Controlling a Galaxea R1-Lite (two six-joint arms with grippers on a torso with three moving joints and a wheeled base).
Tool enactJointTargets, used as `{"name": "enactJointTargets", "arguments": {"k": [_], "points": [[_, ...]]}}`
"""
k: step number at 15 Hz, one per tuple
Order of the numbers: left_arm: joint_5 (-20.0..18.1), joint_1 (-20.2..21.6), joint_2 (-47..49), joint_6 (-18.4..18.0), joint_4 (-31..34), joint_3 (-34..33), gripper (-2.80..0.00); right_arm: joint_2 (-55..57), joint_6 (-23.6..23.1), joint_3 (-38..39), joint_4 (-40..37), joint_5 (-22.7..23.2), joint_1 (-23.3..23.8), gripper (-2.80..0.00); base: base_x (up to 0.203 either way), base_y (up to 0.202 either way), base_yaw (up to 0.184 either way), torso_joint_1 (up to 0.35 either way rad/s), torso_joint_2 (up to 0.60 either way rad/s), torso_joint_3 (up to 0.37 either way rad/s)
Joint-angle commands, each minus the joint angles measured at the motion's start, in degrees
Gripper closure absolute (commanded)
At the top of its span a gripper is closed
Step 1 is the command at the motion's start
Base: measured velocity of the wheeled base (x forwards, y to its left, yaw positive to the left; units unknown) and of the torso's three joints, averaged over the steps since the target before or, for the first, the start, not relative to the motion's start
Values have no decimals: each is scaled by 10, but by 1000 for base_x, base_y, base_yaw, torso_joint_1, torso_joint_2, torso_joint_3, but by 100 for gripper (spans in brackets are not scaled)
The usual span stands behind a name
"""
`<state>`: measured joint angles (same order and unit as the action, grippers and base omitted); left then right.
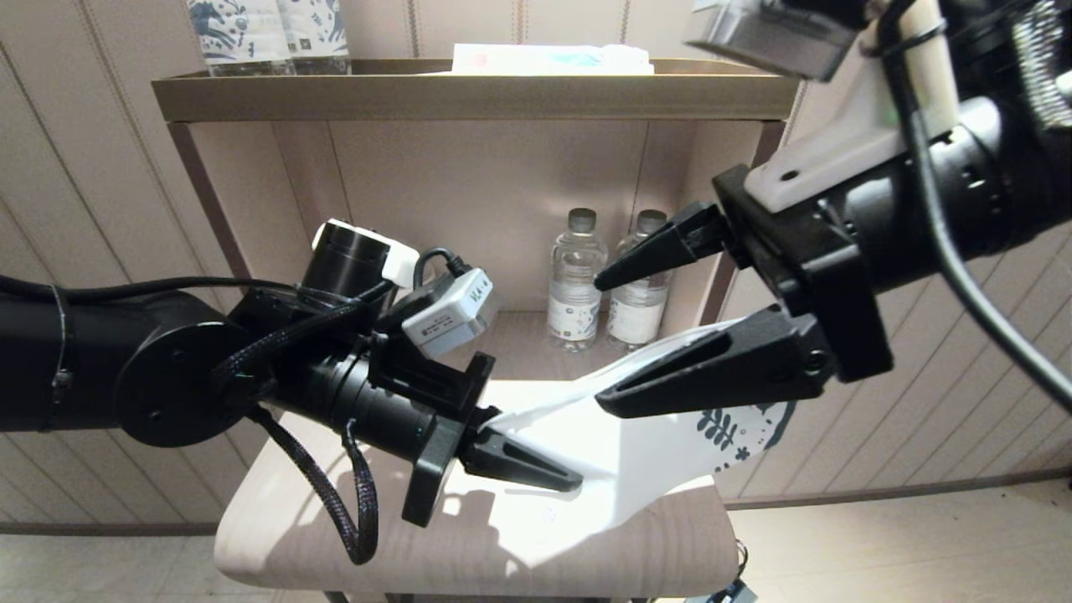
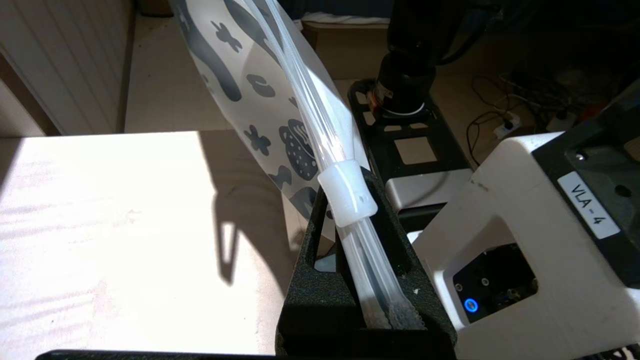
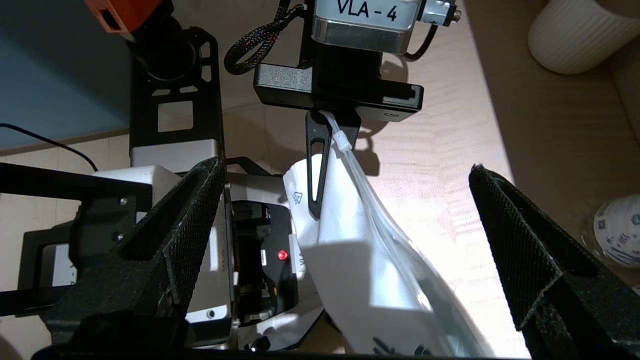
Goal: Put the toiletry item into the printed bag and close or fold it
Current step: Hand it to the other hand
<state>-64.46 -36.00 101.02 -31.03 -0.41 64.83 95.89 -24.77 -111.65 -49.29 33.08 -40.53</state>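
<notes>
The printed bag (image 1: 636, 461) hangs in the air over the pale table (image 1: 335, 519), white with dark blue print at its far end (image 1: 737, 427). My left gripper (image 1: 544, 465) is shut on the zip strip's end, just behind the white slider (image 2: 348, 192). From the left gripper (image 2: 345, 200) the bag (image 2: 260, 100) rises away. My right gripper (image 1: 599, 343) stands wide open around the bag's printed half. In the right wrist view the bag (image 3: 360, 260) runs between the spread fingers of the right gripper (image 3: 346, 167), touching neither. The toothbrush does not show plainly anywhere.
Two water bottles (image 1: 576, 280) (image 1: 641, 285) stand at the back of the lower shelf. The top shelf (image 1: 469, 96) carries blue-patterned packages (image 1: 268, 33) and a flat white and light-blue packet (image 1: 553, 59). A white ribbed cup (image 3: 580, 35) stands beside the table.
</notes>
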Motion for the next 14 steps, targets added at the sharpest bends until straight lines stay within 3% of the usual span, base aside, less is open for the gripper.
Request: {"name": "enactJointTargets", "arguments": {"k": [1, 14], "points": [[-3, 1, 15, -4, 0, 3, 0, 30, -15, 1, -4, 4, -7, -280, 0, 0, 0, 0, 0, 0], [7, 11, 21, -16, 0, 13, 0, 61, -42, 44, 11, 4, -15, -280, 0, 0, 0, 0, 0, 0]]}}
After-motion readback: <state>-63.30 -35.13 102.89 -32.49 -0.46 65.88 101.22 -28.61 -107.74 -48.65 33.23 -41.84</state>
